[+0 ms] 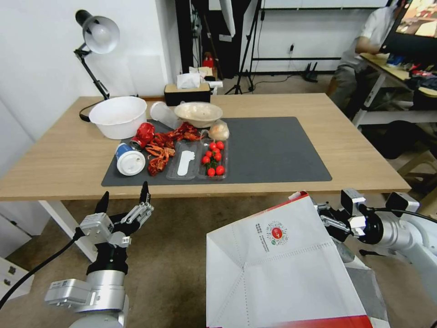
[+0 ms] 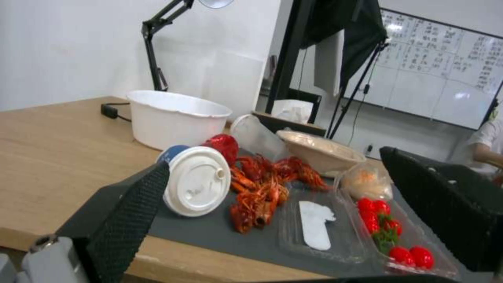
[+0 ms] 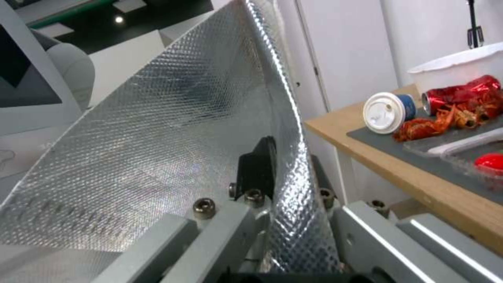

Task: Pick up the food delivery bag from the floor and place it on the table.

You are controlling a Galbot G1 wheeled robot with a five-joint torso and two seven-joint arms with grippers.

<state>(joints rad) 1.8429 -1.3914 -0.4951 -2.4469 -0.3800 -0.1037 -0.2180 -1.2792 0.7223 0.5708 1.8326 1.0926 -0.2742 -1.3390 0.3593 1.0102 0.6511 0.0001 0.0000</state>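
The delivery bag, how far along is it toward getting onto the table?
Picked up: the right pincer grips the bag by its rim, foil lining between the fingers. The bag hangs tilted in front of the table, not yet on it. The left pincer waits open.

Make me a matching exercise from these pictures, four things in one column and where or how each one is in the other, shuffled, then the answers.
Things:
1. food delivery bag
2. left gripper
3. paper cup
4. cherry tomatoes

States:
A. lying on its side on the dark mat, white lid toward the table's near edge
B. open, empty, just below the table edge
C. in a clear plastic tray
D. tilted, its rim pinched by the right gripper

Pairs: 1-D, 2-B, 3-A, 4-C
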